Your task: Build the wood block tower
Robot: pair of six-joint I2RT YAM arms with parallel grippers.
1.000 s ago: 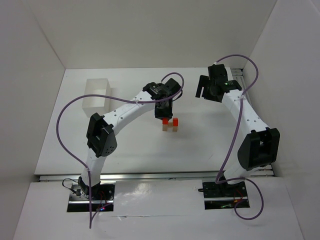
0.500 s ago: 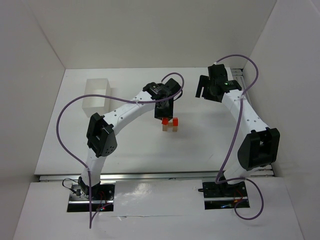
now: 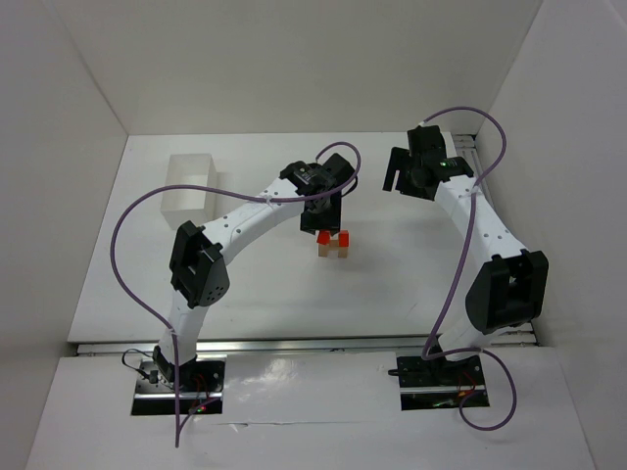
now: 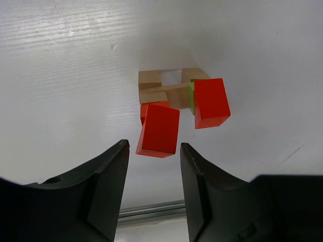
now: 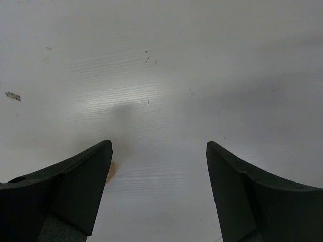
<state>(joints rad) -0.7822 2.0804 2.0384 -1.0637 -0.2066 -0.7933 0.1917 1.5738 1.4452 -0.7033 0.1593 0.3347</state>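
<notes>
The wood block tower (image 3: 334, 243) stands mid-table. In the left wrist view it shows tan blocks (image 4: 159, 88) at the bottom, a lime green block (image 4: 191, 98) edge-on, a red block (image 4: 211, 102) on the right and a second red block (image 4: 157, 130) on top at the left. My left gripper (image 3: 324, 223) hangs just above the tower. Its jaws are open (image 4: 154, 154), with the upper red block just beyond the fingertips and untouched. My right gripper (image 3: 397, 176) is open and empty (image 5: 159, 151) over bare table at the back right.
A white open box (image 3: 191, 186) stands at the back left. White walls close in the table on three sides. A small tan sliver (image 5: 110, 171) shows beside my right gripper's left finger.
</notes>
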